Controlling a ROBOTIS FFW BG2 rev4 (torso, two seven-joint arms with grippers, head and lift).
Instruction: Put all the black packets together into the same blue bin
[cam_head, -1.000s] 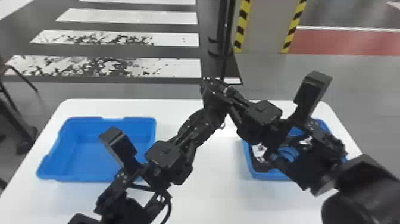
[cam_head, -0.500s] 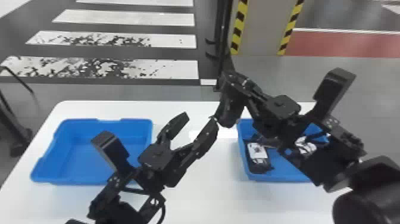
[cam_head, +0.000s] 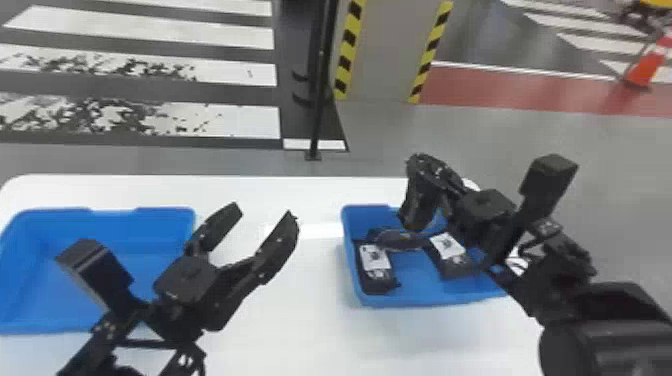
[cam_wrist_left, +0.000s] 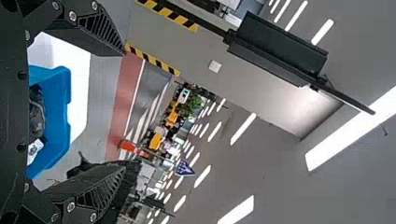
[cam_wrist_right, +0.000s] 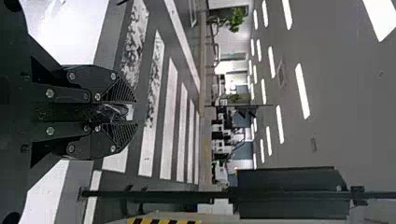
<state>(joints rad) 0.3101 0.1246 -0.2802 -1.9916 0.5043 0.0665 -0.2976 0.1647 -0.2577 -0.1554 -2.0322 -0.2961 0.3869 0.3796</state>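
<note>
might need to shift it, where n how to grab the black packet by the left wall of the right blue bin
Best guess: from above, pinching the black packet across its narrow width at the near half. It lies flat and long; the bin wall beside it may crowd one finger.

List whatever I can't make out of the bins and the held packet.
- Right blue bin, head view: right side covered by the right arm; packet count uncertain.
- Left blue bin, head view: near right corner behind the left arm; left side cut off by the edge.
- Held packet, right wrist view: mostly hidden between the jaws.
</note>
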